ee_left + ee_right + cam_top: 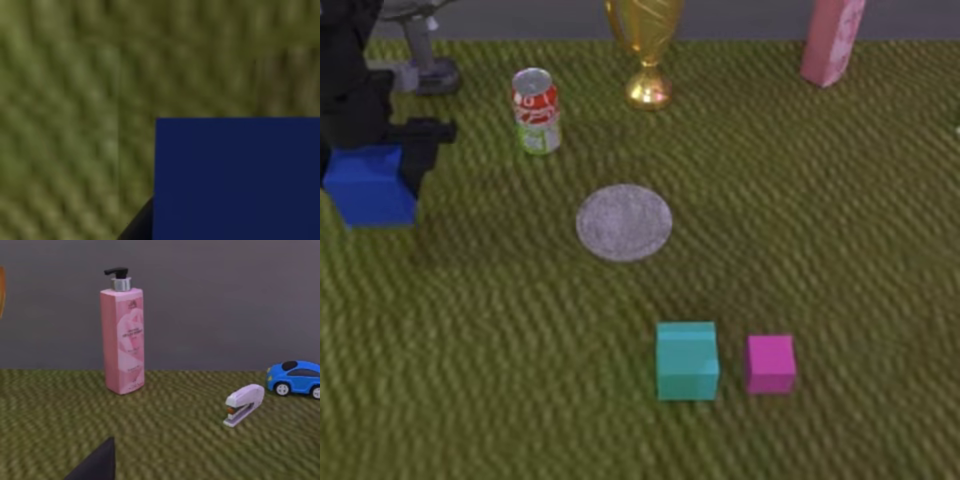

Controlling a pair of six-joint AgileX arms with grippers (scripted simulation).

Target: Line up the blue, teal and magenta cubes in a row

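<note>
Blue cube (367, 187) sits far left of the frame, gripped by the left tool (380, 150); teal cube (686, 360) and magenta cube (770, 363) sit side by side lower right.

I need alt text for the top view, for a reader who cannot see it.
The left gripper is at the blue cube near the table's left edge, while the teal cube and magenta cube sit side by side, slightly apart, at the front right. A soda can, gold trophy and round grey disc lie behind.
</note>
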